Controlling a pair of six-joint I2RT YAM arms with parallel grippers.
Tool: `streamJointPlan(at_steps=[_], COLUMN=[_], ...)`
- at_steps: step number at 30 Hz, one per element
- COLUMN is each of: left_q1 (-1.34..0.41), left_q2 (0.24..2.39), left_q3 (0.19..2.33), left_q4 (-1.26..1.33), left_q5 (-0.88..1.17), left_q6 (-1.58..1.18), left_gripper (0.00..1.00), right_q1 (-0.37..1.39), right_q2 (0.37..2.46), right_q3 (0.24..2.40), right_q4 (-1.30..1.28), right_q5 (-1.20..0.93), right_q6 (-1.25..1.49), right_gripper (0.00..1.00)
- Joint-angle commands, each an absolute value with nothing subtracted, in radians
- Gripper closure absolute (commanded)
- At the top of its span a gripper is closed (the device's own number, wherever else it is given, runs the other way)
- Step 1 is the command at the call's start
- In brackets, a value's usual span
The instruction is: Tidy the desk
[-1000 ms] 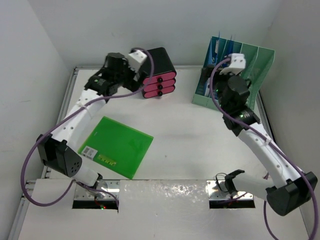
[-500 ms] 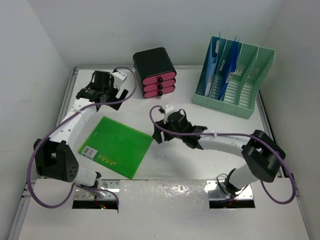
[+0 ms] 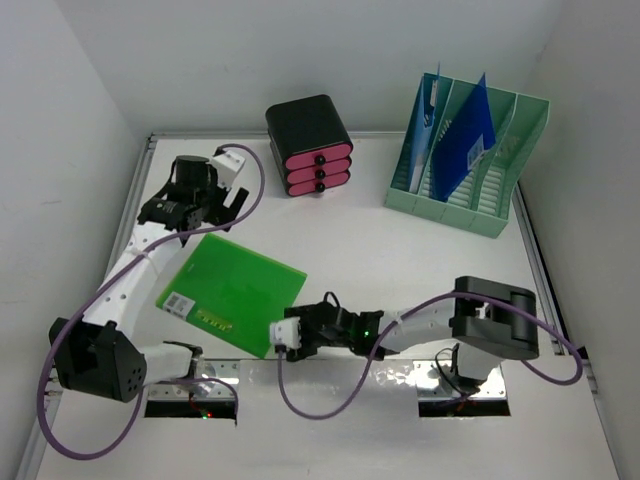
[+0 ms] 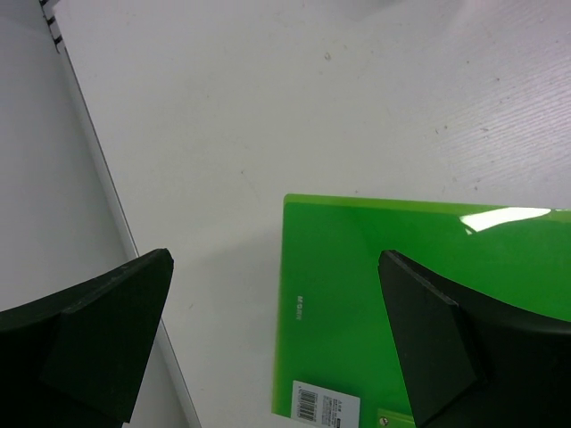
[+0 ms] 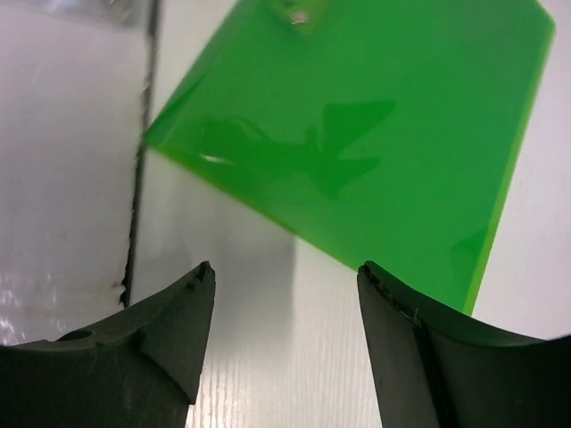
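Note:
The desk [image 3: 400, 250] is a white tabletop with a green folder [image 3: 232, 290] lying flat at its front left. My left gripper [image 3: 197, 218] hovers over the folder's far corner, jaws wide open and empty. In the left wrist view that gripper [image 4: 275, 260] frames the green folder [image 4: 419, 294] corner and its barcode label [image 4: 326, 412]. My right gripper [image 3: 283, 345] lies low at the folder's near right corner, open and holding nothing. From the right wrist, the gripper [image 5: 285, 269] faces the green folder [image 5: 375, 125] edge, with bare desk [image 5: 285, 357] between its fingers.
A black drawer unit with pink drawers [image 3: 310, 145] stands at the back centre. A mint file rack [image 3: 500, 195] at the back right holds blue folders [image 3: 462, 145]. A metal rail [image 4: 98, 178] runs along the left edge. A shiny strip [image 5: 62, 134] marks the near edge.
My right arm swung from the file rack down to the folder's near corner, its jaws narrowing. A blue folder now stands in the rack. My left arm drew back from the drawers toward the folder.

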State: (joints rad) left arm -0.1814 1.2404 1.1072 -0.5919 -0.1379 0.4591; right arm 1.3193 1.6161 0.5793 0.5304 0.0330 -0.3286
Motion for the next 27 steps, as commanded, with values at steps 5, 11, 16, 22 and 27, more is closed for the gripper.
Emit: streamJointPlan(at_steps=[5, 11, 16, 22, 27], left_q1=[-0.178, -0.178, -0.178, -0.178, -0.178], left_q2=[1.209, 1.219, 1.229, 1.235, 1.241], left_q3=[1.098, 1.106, 1.095, 1.091, 1.083], left_q4=[-0.558, -0.555, -0.545, -0.541, -0.535], left_q5=[-0.129, -0.118, -0.115, -0.091, -0.091], left_q6=[0.442, 0.446, 0.451, 0.448, 0.451], left_gripper=[0.00, 0.00, 0.00, 0.00, 0.00], right_q1=[1.416, 1.494, 1.523, 1.554, 1.571], right_q2=[1.759, 1.877, 1.945, 2.040, 2.123], right_q3=[0.560, 0.568, 0.595, 0.620, 0.667], right_q4=[0.804, 1.015, 1.043, 1.170, 1.218], right_q5=[0.087, 0.202, 0.241, 0.342, 0.433], right_q6=[-0.713, -0.840, -0.868, -0.955, -1.063], right_gripper=[0.46, 0.54, 0.60, 0.67, 0.70])
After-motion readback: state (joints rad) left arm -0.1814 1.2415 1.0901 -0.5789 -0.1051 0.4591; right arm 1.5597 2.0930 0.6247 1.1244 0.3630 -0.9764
